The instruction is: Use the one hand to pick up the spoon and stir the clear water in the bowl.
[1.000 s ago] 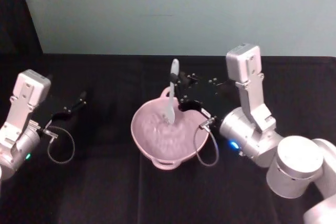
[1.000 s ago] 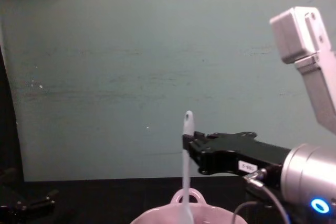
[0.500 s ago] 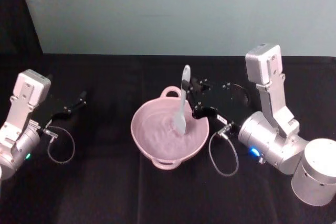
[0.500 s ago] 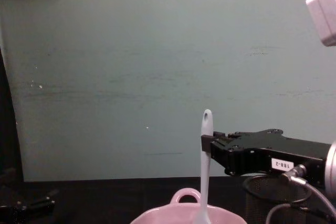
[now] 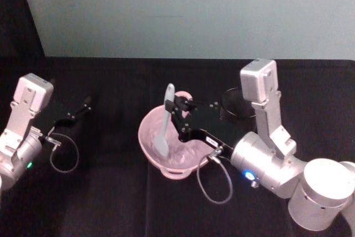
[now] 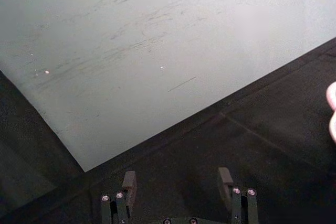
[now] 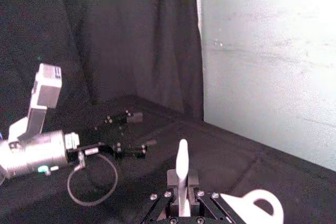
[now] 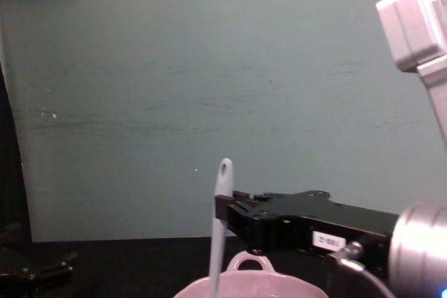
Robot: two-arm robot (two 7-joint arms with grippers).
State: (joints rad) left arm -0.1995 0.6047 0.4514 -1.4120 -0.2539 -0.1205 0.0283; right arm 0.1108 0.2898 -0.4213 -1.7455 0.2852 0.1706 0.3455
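One arm works: right gripper pinches the spoon high, upright, so its scoop dips into the bowl; left gripper parked aside, jaws apart

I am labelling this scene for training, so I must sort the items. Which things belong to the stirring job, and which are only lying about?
Belong to the job:
- right tool, shut on the spoon handle
- spoon, its scoop end down in the bowl
- pink bowl

Only lying about:
- black mesh cup, behind the bowl on the right
- left tool, open, parked at the left
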